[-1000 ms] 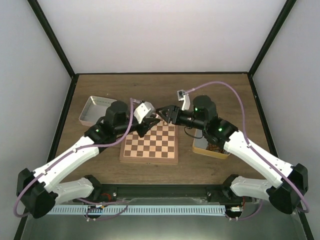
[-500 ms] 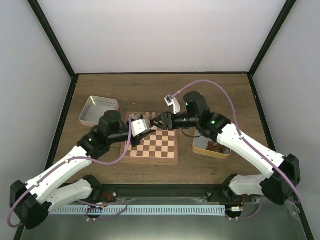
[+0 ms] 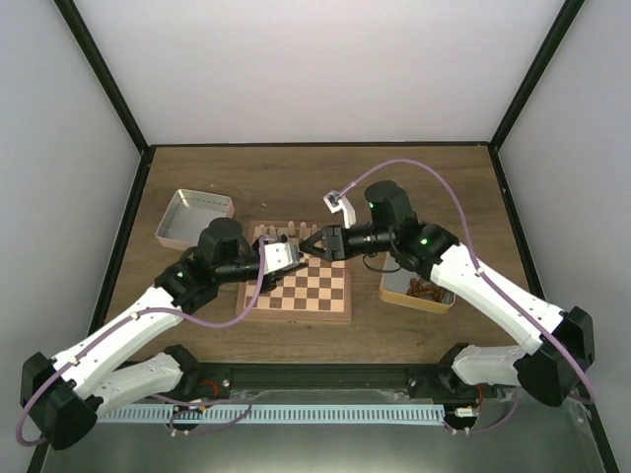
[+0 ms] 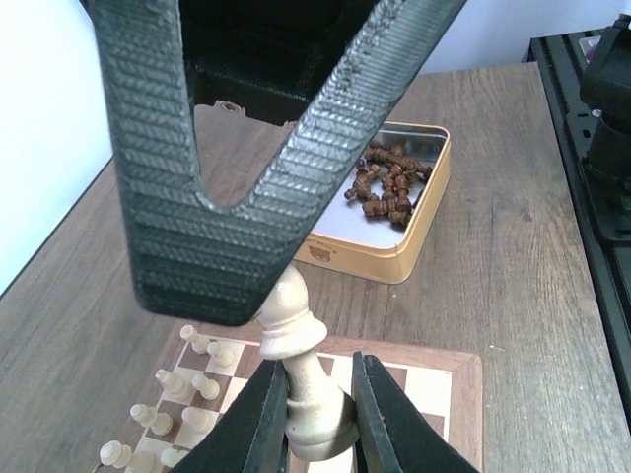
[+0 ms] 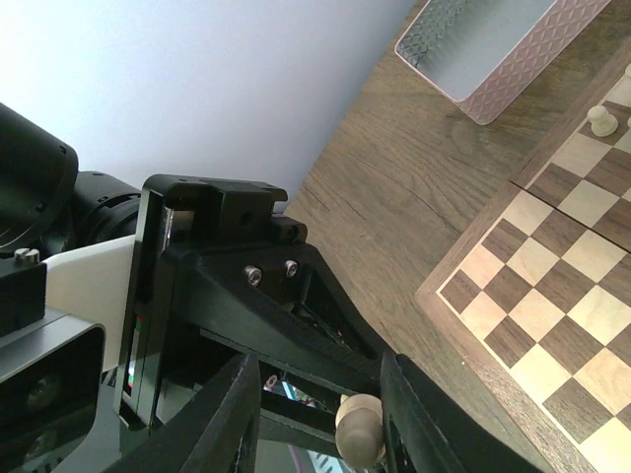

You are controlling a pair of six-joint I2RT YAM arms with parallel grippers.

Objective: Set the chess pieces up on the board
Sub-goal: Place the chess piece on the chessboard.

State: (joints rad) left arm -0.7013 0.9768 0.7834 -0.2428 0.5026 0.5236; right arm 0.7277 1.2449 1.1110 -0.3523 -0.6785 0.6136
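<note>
My left gripper (image 3: 296, 252) hovers over the far left part of the board (image 3: 315, 296), shut on a pale cream chess piece (image 4: 296, 325) by its lower stem. In the left wrist view (image 4: 317, 372) the piece's rounded head points up, towards my right gripper. My right gripper (image 3: 312, 245) is open and faces the left one tip to tip. In the right wrist view (image 5: 317, 363) the piece's head (image 5: 360, 429) sits between the jaws, close to one finger. Several cream pieces (image 4: 187, 384) stand on the board's far left squares.
A gold tin (image 3: 414, 293) holding dark brown pieces (image 4: 389, 182) lies right of the board, under my right forearm. A pink shallow tray (image 3: 194, 219) lies at the far left and shows empty in the right wrist view (image 5: 493, 49).
Both grippers have moved a little toward the near side over the board. The right gripper has swung left and stayed at the left gripper's tip.
</note>
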